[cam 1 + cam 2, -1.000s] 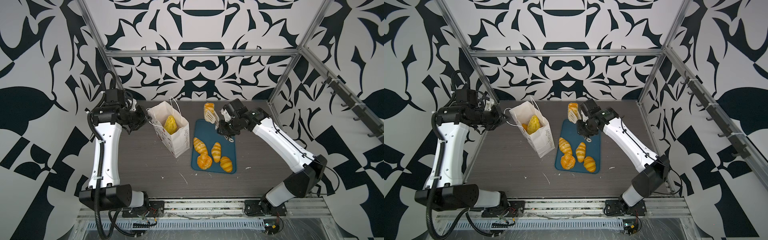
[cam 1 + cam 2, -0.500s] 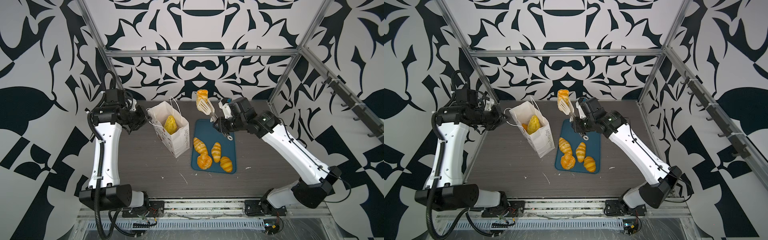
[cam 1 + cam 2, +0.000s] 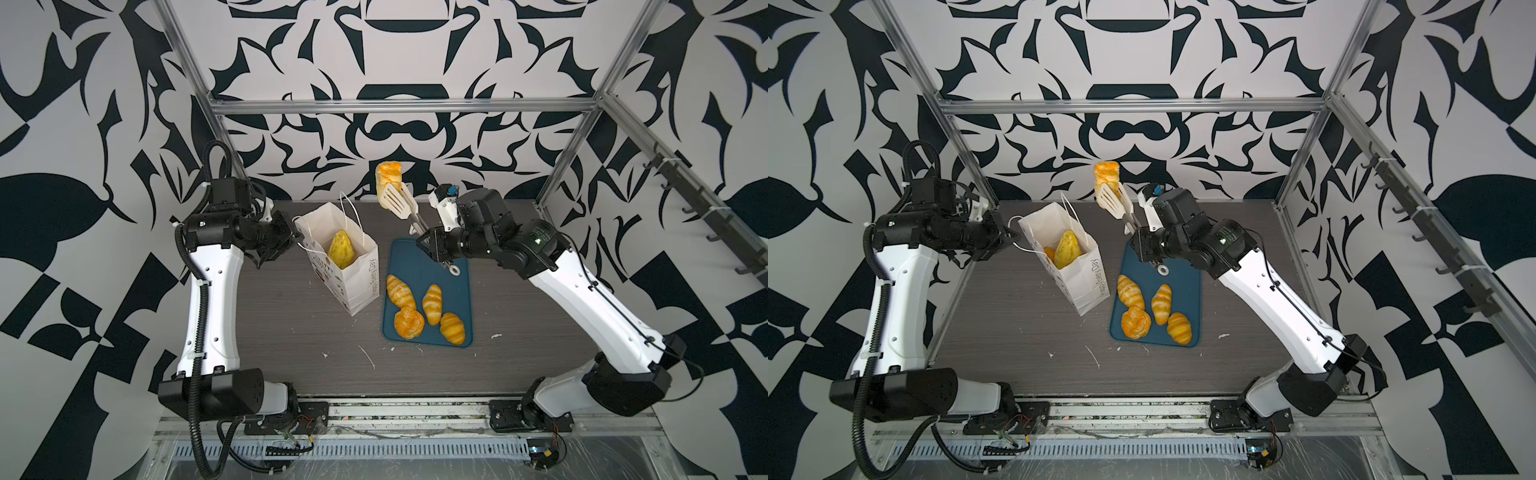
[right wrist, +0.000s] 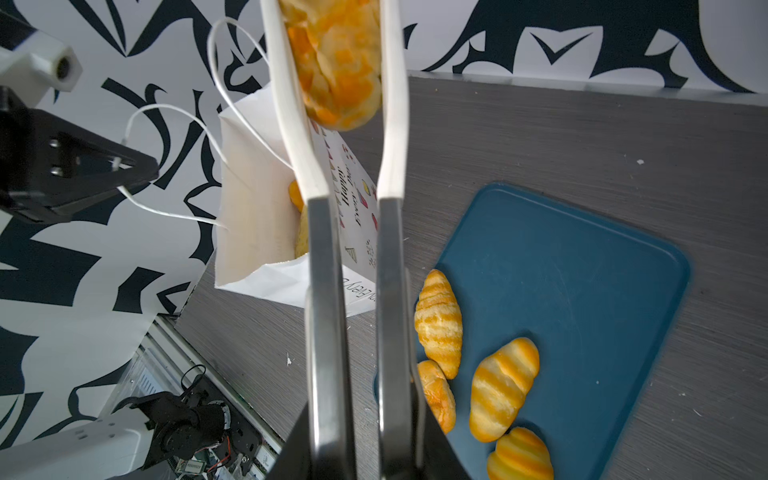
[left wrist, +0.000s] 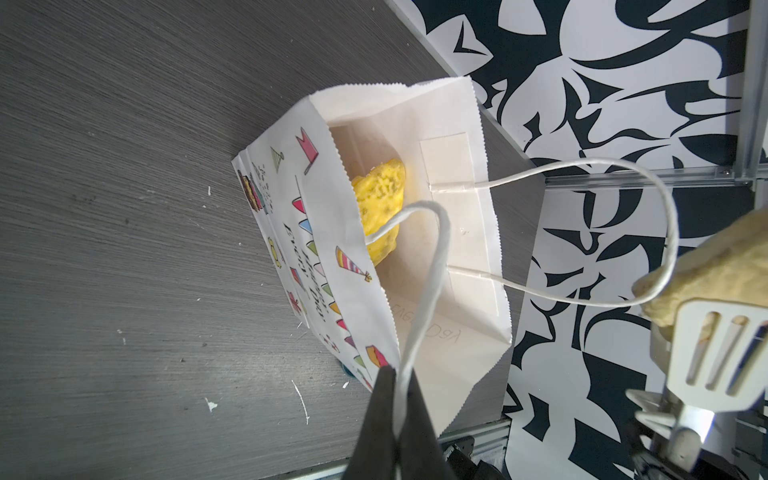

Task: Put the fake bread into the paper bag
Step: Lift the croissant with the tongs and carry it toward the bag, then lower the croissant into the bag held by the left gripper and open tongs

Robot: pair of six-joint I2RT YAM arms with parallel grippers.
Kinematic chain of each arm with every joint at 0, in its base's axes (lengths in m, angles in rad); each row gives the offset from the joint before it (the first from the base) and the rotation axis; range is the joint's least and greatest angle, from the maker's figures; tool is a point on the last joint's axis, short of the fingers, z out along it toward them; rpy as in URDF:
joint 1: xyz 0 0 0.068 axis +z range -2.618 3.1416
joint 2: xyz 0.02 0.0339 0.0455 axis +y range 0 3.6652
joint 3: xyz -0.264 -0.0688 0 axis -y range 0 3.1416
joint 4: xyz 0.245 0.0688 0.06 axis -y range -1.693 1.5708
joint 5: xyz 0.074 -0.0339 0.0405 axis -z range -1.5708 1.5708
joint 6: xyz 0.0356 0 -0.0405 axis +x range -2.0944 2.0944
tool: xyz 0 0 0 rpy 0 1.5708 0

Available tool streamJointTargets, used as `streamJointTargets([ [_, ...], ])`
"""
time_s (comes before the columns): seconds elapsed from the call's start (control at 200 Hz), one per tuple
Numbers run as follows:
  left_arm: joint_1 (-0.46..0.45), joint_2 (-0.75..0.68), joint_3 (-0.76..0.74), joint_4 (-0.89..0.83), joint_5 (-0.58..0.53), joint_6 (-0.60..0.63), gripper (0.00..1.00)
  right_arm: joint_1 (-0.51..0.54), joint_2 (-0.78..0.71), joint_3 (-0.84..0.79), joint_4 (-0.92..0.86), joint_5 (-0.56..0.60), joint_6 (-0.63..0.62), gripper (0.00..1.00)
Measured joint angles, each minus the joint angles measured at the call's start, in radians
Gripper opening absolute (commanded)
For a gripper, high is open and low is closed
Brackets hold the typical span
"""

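Observation:
The white paper bag (image 3: pixel 359 276) (image 3: pixel 1079 276) stands open at the back left of the table, with a yellow fake bread (image 3: pixel 340 249) (image 5: pixel 380 208) inside. My left gripper (image 3: pixel 297 241) (image 5: pixel 395 374) is shut on one of its cord handles (image 5: pixel 432 257) and holds that side out. My right gripper (image 3: pixel 430 245) (image 4: pixel 361 449) is shut on the metal handles of the tongs (image 3: pixel 399 201) (image 4: pixel 324 249). The tongs' white slotted ends clamp an orange pastry (image 3: pixel 388 174) (image 3: pixel 1106 172) (image 4: pixel 336 62) in the air, just behind and right of the bag's mouth.
A teal tray (image 3: pixel 428 257) (image 4: pixel 561 270) lies right of the bag. On its near half sit three croissants (image 3: pixel 432 303) and a round bun (image 3: pixel 409 322). An aluminium frame post (image 3: pixel 569 149) and patterned walls close in the back and sides. Small white scraps (image 3: pixel 368 357) dot the table.
My right arm has lifted the tongs and the pastry up and leftwards, from over the tray's far end to beside the bag's mouth. The left arm and the bag have not moved.

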Motion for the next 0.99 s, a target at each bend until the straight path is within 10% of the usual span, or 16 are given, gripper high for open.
streamJointTargets([
  [0.995, 0.001, 0.015, 0.006, 0.000, 0.000, -0.002, 0.00, 0.158, 0.210, 0.273, 0.013, -0.072, -0.068, 0.32],
])
